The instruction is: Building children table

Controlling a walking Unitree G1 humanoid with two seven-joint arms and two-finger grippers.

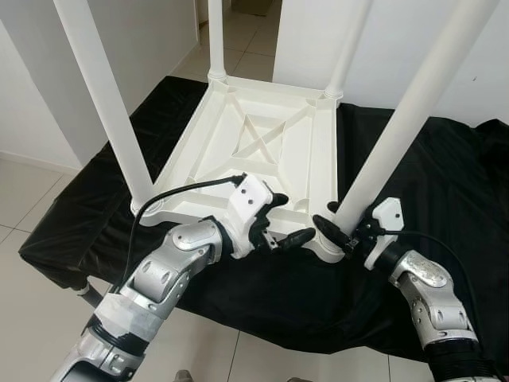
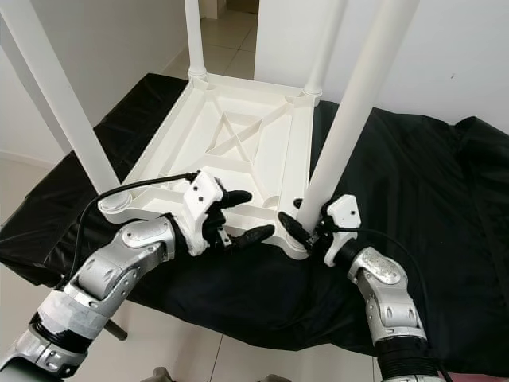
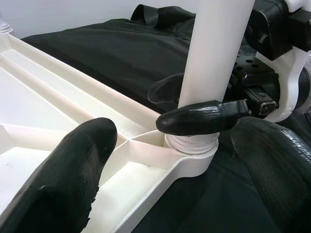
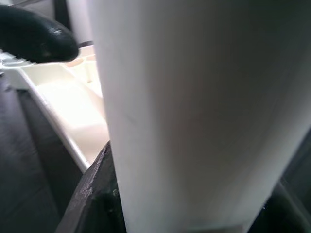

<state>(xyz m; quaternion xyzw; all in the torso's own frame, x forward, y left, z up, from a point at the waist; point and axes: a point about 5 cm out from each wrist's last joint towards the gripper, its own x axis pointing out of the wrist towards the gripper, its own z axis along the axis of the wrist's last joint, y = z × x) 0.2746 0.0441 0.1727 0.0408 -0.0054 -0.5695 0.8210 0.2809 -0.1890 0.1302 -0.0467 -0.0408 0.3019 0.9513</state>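
Right gripper (image 1: 343,229) pinches near-right leg (image 1: 398,135) just above its corner socket, likely to twist it home. Left gripper (image 1: 278,227) spread, beside that corner, steadying. Tabletop (image 1: 262,151) lies inverted on black cloth (image 1: 429,199), sockets upward

Black cloth (image 1: 413,159) draped over a low surface, pale tiled floor (image 1: 32,191), white walls (image 1: 151,40), doorway behind

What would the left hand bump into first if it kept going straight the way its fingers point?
Most likely the white table leg at the near right corner. The left hand points toward its base, where the right hand already grips it. Its lower finger looks nearly there, though depth is hard to judge.
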